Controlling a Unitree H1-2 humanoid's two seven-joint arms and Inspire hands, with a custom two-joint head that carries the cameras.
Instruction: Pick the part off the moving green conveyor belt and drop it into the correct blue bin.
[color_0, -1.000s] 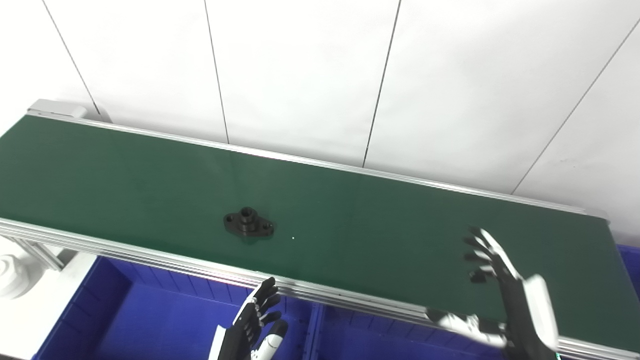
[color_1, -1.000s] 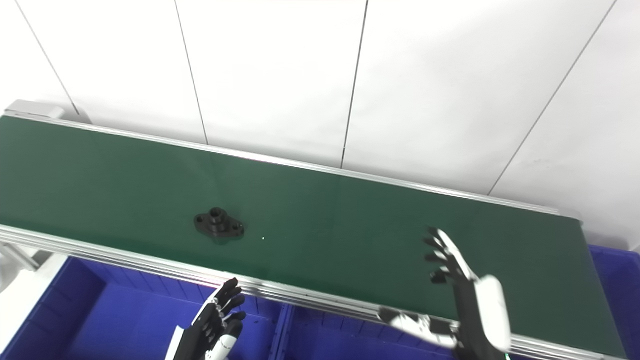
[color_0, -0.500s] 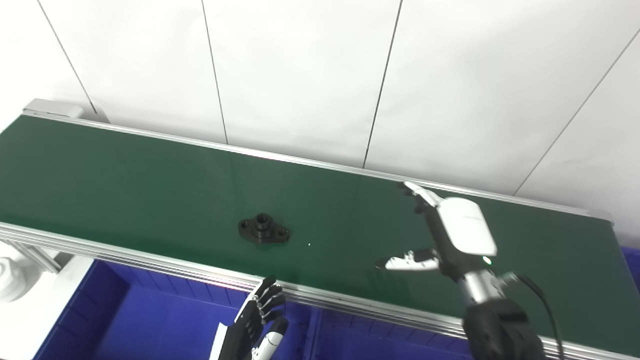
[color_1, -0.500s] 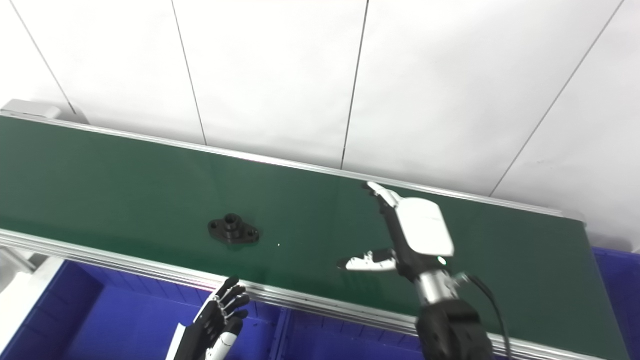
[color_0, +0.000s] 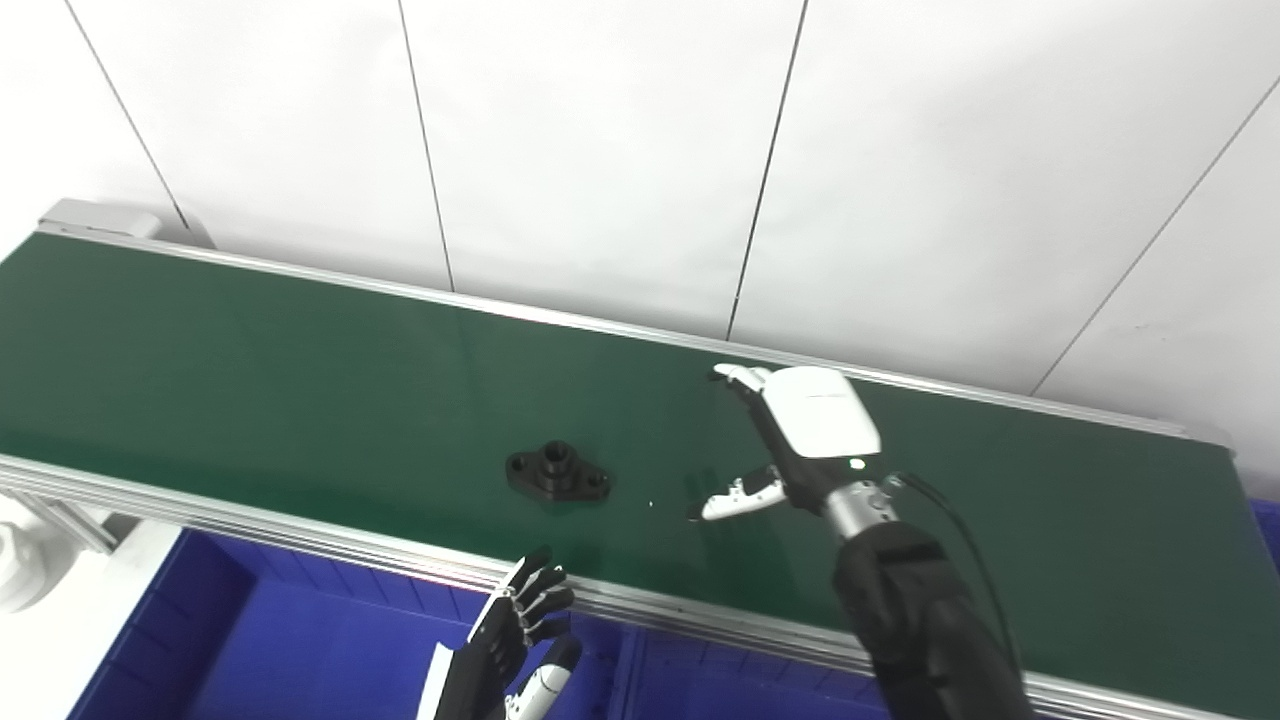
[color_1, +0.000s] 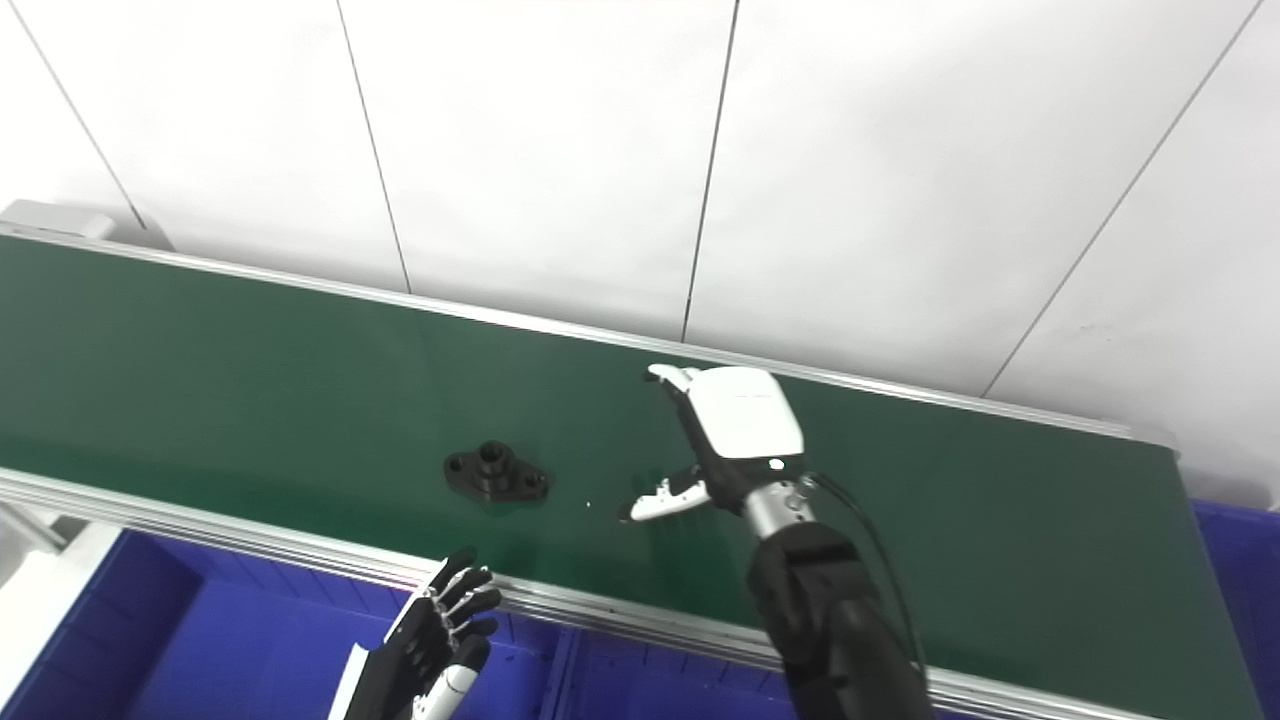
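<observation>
Green conveyor belt (color_0: 300, 340) is carrying the part (color_0: 557, 473). Right hand (color_0: 800, 440), fingers spread wide and empty, is waiting at its 3 o'clock; it should close as the part arrives. Left hand (color_0: 510, 640) is hanging open over the blue bin (color_0: 300, 650).

the right hand (color_0: 800, 440) had a glossy white shell over its back, white-backed fingers (color_0: 735, 378) tipped in black, and a small green light near a silver metal wrist. a thin black cable looped beside its matte black forearm. the left hand (color_0: 510, 640) was black with white panels.
</observation>
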